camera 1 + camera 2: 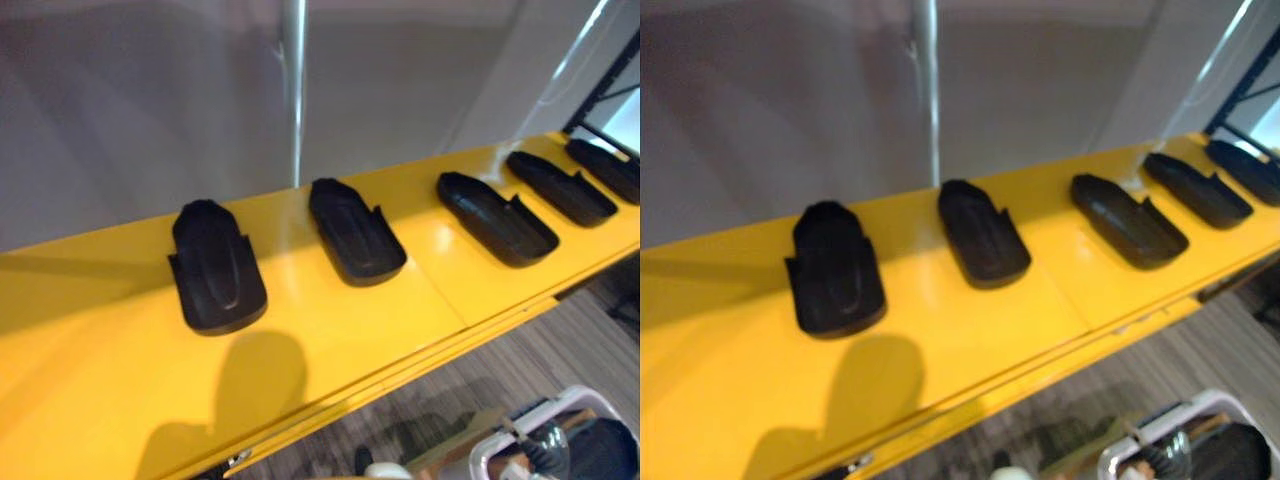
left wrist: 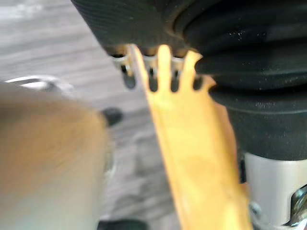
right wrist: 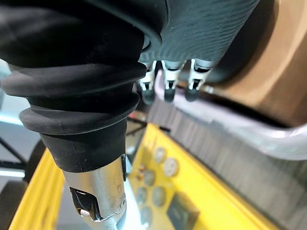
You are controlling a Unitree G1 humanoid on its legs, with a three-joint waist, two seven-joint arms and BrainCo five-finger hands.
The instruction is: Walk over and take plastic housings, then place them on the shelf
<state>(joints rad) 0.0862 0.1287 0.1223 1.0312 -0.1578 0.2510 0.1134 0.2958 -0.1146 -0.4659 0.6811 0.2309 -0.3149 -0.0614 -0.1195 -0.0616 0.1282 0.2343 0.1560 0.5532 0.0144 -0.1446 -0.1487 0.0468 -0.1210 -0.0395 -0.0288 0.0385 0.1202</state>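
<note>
Centrally, five black plastic housings [image 1: 355, 232] lie in a row along the yellow shelf [image 1: 350, 335], each apart from its neighbours, with nothing standing before them. The farthest housing [image 1: 606, 168] is cut off at the frame edge. Behind the shelf, a silver post [image 1: 294, 90] rises against a grey wall [image 1: 120, 100]. Below the shelf front, a white-rimmed bin [image 1: 563, 398] on the striped floor [image 1: 560, 330] holds dark contents too indistinct to name. Left hand [image 2: 153, 80] and right hand [image 3: 168, 88]: fingers relaxed, holding nothing.
</note>
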